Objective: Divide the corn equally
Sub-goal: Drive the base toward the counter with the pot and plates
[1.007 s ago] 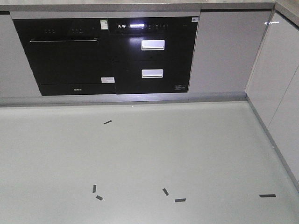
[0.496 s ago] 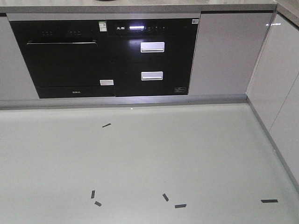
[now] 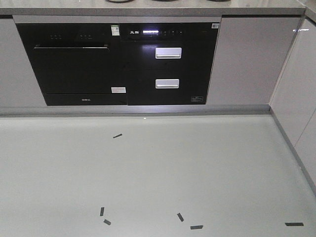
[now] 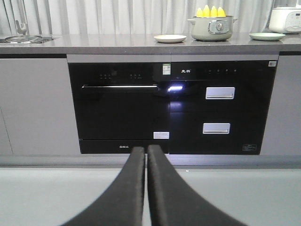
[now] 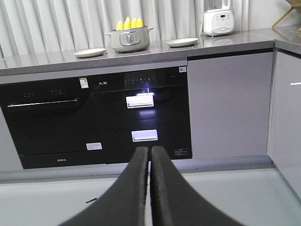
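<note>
Several yellow corn cobs [image 4: 211, 12] stand tips-up in a grey-green pot [image 4: 212, 28] on the counter, also seen as corn [image 5: 129, 23] in the pot [image 5: 129, 39] from the right wrist view. A cream plate [image 4: 170, 38] lies left of the pot and a pale green plate [image 4: 266, 36] to its right; the right wrist view shows the same cream plate [image 5: 90, 52] and green plate [image 5: 182, 42]. My left gripper [image 4: 146, 149] and right gripper [image 5: 150, 149] are both shut on nothing, far from the counter, high over the floor.
A grey counter [image 3: 158, 9] tops black built-in appliances [image 3: 118, 64] with two silver drawer handles [image 3: 168, 53]. Grey cabinets [image 3: 296, 79] run along the right. Dark tape marks [image 3: 117, 136] dot the pale floor. A white appliance [image 5: 218, 19] sits at the counter's right; a sink [image 4: 21, 38] at the left.
The front view has shifted: the appliances and counter moved right and slightly down in frame, and the floor marks slid lower, so the base has moved relative to the counter.
</note>
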Robot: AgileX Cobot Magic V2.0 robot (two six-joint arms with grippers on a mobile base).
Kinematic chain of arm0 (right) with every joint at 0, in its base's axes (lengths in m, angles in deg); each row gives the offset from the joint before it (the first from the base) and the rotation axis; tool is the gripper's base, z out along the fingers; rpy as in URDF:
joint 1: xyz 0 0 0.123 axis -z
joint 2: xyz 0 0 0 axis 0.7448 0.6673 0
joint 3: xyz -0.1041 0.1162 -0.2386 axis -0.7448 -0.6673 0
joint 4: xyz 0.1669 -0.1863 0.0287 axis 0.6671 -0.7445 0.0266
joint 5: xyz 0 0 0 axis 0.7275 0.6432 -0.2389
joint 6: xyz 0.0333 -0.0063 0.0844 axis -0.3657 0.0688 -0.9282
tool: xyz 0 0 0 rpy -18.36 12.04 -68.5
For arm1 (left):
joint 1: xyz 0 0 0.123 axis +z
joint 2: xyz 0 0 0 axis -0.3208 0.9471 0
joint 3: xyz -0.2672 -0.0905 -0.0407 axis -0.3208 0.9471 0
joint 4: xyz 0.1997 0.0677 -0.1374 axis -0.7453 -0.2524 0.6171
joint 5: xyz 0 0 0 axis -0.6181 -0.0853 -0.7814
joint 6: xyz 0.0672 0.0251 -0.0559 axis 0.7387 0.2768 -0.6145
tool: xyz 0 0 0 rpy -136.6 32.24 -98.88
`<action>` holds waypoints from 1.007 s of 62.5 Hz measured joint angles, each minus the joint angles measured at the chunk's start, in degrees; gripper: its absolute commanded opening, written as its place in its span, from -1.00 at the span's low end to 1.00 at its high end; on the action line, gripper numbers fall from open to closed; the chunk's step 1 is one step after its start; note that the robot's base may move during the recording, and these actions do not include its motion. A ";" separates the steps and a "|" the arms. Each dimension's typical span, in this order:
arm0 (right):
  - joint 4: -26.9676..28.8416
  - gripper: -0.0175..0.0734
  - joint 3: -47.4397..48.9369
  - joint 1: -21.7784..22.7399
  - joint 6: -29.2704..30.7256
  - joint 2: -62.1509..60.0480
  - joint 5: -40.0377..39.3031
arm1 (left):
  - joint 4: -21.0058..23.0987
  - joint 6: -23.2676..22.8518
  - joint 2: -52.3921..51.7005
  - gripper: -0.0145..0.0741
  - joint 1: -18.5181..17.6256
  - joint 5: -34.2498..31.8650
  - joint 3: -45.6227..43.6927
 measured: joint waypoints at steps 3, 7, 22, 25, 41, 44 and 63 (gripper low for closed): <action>0.00 -0.62 0.00 0.00 0.00 0.00 0.00 | 0.00 0.00 0.00 -0.69 0.00 0.00 0.00; 0.00 -0.62 0.00 0.00 0.00 0.00 0.00 | 0.00 0.00 0.00 -0.69 0.00 0.00 0.00; 0.00 -0.62 0.00 0.00 0.00 0.00 0.00 | 0.00 0.00 0.00 -0.69 0.00 0.00 0.00; 0.00 -0.62 0.00 0.00 0.00 0.00 0.00 | 0.00 0.00 0.00 -0.69 0.00 0.00 0.00; 0.00 -0.62 0.00 0.00 0.00 0.00 0.00 | 0.00 0.00 0.00 -0.69 0.00 0.00 0.00; 0.00 -0.62 0.00 0.00 0.00 0.00 0.00 | 0.00 0.00 0.00 -0.69 0.00 0.00 0.00; 0.00 -0.62 0.00 0.00 0.00 0.00 0.00 | 0.00 0.00 0.00 -0.69 0.00 0.00 0.00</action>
